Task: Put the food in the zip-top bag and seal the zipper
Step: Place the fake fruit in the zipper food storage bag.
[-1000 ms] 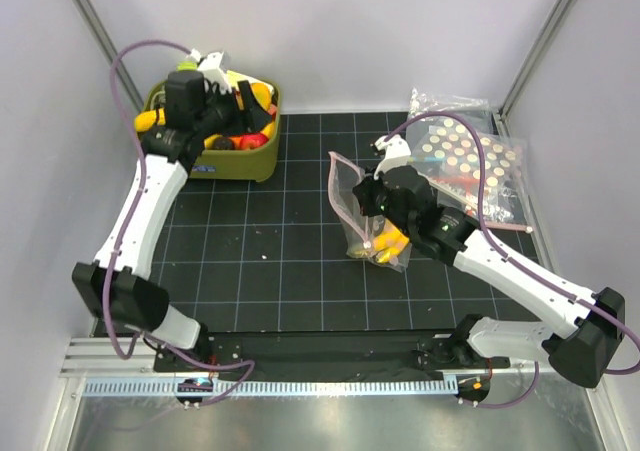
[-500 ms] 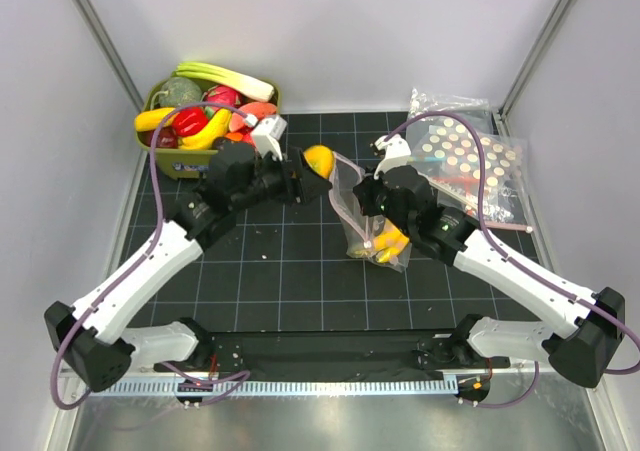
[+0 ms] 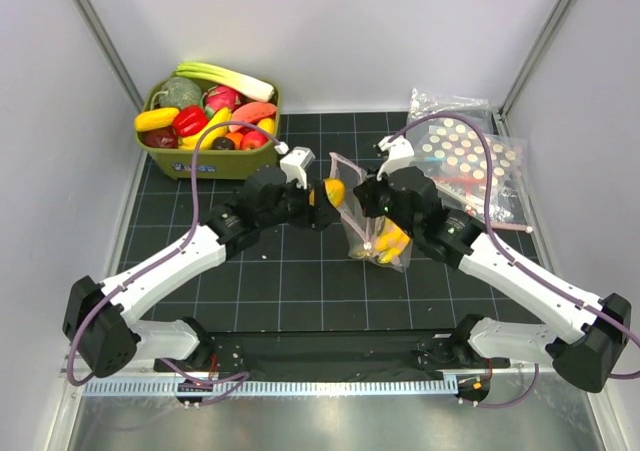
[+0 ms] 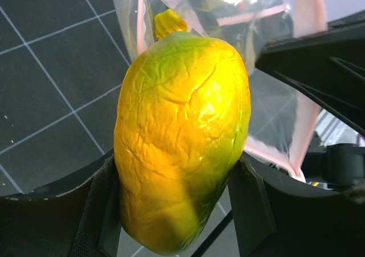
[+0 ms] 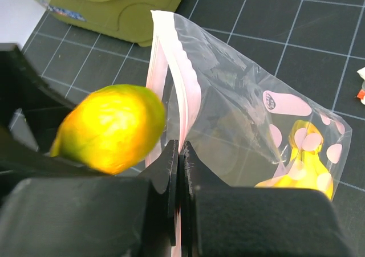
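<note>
My left gripper (image 3: 322, 196) is shut on an orange-yellow fruit (image 3: 333, 192) and holds it right at the open mouth of the zip-top bag (image 3: 366, 211). The fruit fills the left wrist view (image 4: 181, 137) and shows in the right wrist view (image 5: 111, 127). My right gripper (image 3: 362, 197) is shut on the bag's pinkish-red zipper strip (image 5: 181, 100), holding the mouth up and open. A yellow banana bunch (image 3: 391, 241) lies inside the bag at its bottom, also in the right wrist view (image 5: 301, 168). No red fruit shows in the bag.
An olive-green bin (image 3: 245, 161) of toy produce stands at the back left. Larger clear bags with coloured dots (image 3: 462, 156) lie at the back right. The black gridded mat (image 3: 280, 271) covers the table; grey walls close in both sides.
My left arm left the bin, carrying the orange-yellow fruit right and nearer, up to the bag's mouth. My right gripper kept hold of the bag's edge, shifting slightly.
</note>
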Controlling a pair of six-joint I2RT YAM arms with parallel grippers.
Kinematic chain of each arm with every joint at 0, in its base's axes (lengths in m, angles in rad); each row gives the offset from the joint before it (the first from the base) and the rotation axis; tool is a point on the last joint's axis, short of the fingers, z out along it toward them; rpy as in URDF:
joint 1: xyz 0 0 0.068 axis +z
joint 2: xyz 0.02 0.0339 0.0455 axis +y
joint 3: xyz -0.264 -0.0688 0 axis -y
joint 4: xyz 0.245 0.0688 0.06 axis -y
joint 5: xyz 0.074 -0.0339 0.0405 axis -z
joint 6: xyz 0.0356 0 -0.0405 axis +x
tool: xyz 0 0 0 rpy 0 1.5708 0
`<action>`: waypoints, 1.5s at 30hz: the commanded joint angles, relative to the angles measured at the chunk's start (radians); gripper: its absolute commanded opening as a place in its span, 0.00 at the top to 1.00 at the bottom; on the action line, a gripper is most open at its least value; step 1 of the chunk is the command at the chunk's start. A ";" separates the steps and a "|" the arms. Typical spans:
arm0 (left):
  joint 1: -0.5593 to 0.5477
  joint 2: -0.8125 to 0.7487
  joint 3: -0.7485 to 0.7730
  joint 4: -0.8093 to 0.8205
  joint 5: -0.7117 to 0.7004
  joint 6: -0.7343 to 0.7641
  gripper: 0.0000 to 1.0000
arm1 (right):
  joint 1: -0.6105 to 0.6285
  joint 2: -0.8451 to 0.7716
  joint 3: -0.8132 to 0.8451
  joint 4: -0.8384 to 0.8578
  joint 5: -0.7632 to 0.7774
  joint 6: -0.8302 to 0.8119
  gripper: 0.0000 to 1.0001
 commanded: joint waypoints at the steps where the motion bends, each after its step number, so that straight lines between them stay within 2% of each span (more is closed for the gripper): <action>1: -0.006 0.021 0.019 0.086 0.011 0.058 0.70 | 0.005 -0.002 0.039 0.008 -0.036 -0.027 0.99; 11: -0.009 0.052 0.048 0.034 0.043 0.061 0.69 | 0.135 0.078 0.123 -0.078 0.019 -0.110 0.99; 19: -0.009 0.098 0.086 -0.026 0.000 0.032 0.64 | 0.146 0.066 0.103 -0.061 0.033 -0.102 0.99; 22: -0.006 0.110 0.097 -0.035 -0.008 0.010 0.54 | 0.146 0.072 0.100 -0.058 0.036 -0.099 0.99; 23: -0.007 0.108 0.098 -0.040 -0.012 0.006 0.45 | 0.146 0.072 0.100 -0.058 0.038 -0.097 0.99; 27: -0.006 0.075 0.086 -0.035 -0.017 -0.010 0.26 | 0.147 0.078 0.099 -0.052 0.041 -0.088 0.99; 29: -0.006 0.058 0.075 -0.024 -0.018 -0.013 0.20 | 0.146 0.078 0.096 -0.051 0.045 -0.085 0.99; 35: -0.007 0.038 0.052 0.005 0.005 -0.037 0.11 | 0.146 0.082 0.093 -0.046 0.044 -0.071 0.99; 45: -0.007 -0.026 0.017 0.010 -0.012 -0.056 0.16 | 0.146 0.066 0.088 -0.048 0.081 -0.053 0.99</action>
